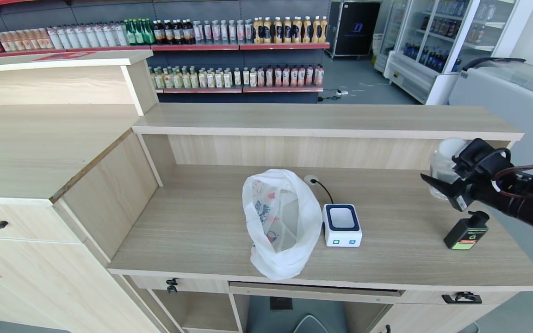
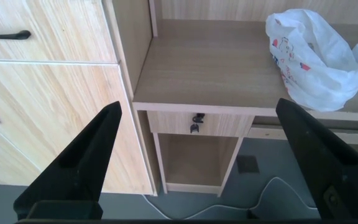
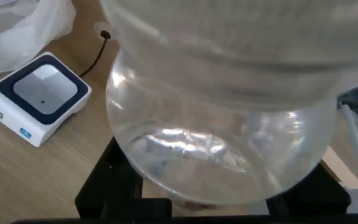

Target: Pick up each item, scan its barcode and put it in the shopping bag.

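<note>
Gripping the clear jar [image 1: 441, 159] in my closed right claw [image 1: 444, 180] above the right end of the desk [image 1: 400, 263], left claw [image 2: 199, 109] wide open and empty, I judge scanning is in hand: next, barcode over the scanner [image 1: 342, 224], then into the shopping bag [image 1: 281, 222].

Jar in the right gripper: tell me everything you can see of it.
The jar is clear, glass or plastic by its look, with a rounded body and a pale top. It looks empty, though glare hides much. The right gripper holds it by the body, black fingers on either side, over the counter's right end, right of the scanner.
</note>
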Controlling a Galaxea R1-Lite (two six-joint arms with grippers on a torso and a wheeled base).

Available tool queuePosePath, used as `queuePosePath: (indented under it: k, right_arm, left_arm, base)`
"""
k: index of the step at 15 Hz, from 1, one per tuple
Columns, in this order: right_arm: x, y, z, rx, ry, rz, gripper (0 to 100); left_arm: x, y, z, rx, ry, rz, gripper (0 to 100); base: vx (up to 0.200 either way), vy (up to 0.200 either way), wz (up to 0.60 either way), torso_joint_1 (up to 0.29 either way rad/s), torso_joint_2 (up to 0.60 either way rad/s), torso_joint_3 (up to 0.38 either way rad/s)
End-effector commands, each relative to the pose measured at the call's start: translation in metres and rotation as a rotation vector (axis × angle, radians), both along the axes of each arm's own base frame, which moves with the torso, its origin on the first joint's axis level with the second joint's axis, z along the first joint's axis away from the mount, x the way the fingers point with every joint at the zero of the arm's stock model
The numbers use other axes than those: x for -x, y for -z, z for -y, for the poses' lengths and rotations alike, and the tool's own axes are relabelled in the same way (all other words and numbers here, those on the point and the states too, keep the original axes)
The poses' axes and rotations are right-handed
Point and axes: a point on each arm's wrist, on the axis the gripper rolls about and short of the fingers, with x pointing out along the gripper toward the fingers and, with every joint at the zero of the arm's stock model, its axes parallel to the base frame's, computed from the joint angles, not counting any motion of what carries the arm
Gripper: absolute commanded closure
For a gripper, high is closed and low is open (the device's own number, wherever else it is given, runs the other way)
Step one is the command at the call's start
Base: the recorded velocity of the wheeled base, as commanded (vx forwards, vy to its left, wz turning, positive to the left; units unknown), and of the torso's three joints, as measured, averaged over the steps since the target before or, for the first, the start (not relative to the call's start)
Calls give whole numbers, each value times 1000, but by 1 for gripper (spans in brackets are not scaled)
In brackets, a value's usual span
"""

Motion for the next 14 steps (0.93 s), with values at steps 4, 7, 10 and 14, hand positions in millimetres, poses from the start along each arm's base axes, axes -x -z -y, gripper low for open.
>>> queuePosePath:
  k: [4,7,10,14]
  right_arm:
    - [-40,28,15,160,-159,155,100]
    - [-53,45,22,251,-271,198,100]
    - [-54,62,39,291,-338,177,100]
    - [-57,77,46,291,-365,151,100]
  left_arm:
    - [0,0,0,0,-1,1,0]
    - [0,0,0,-1,-1,1,0]
    - [0,0,0,0,-1,1,0]
    - [0,0,0,0,-1,1,0]
  base:
    - [0,0,600,8,4,5]
    - [0,0,200,2,1,2]
    - [0,0,0,0,0,0]
    - [0,0,0,0,0,0]
